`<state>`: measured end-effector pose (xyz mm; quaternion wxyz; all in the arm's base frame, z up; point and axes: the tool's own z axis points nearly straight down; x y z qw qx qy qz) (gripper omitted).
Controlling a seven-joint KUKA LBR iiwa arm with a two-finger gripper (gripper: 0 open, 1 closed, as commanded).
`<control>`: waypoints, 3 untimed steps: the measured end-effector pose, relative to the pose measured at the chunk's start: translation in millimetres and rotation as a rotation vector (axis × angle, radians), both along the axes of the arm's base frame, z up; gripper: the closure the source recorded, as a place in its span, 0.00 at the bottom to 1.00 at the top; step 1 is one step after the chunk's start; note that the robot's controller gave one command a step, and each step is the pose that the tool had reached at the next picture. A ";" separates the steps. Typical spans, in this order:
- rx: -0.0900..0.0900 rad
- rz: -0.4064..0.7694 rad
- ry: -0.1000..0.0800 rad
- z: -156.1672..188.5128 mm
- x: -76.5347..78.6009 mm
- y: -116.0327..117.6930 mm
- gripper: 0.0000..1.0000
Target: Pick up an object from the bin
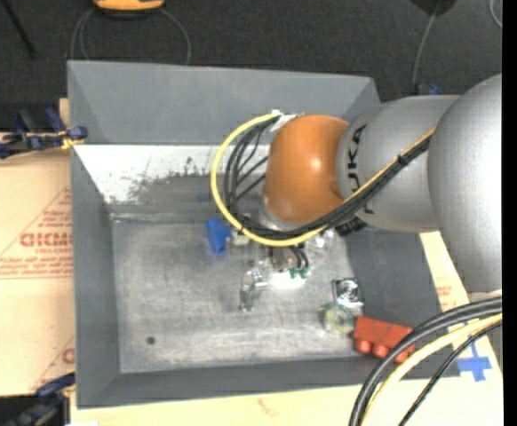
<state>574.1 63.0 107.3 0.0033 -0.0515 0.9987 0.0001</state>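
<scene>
My gripper [257, 279] hangs below the arm's wrist over the middle of the bin floor, low above the metal. A small blue block [216, 236] lies just to its left, close to the back wall. The green ends of the gripper's own black leads sit right beside it on its right, partly hidden under the wrist. I see nothing held.
Toward the front right corner lie a shiny clear piece [345, 291], a pale green thing [334, 319] and a red-orange block [379, 335] against the right wall. The arm and its cables cover the bin's back right.
</scene>
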 end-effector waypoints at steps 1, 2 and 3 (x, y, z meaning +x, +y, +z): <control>0.001 0.181 0.054 -9.8 64.7 31.7 0.00; 0.017 0.087 0.042 -16.3 64.1 25.1 0.00; -0.004 0.446 -0.004 44.1 74.4 1.2 0.00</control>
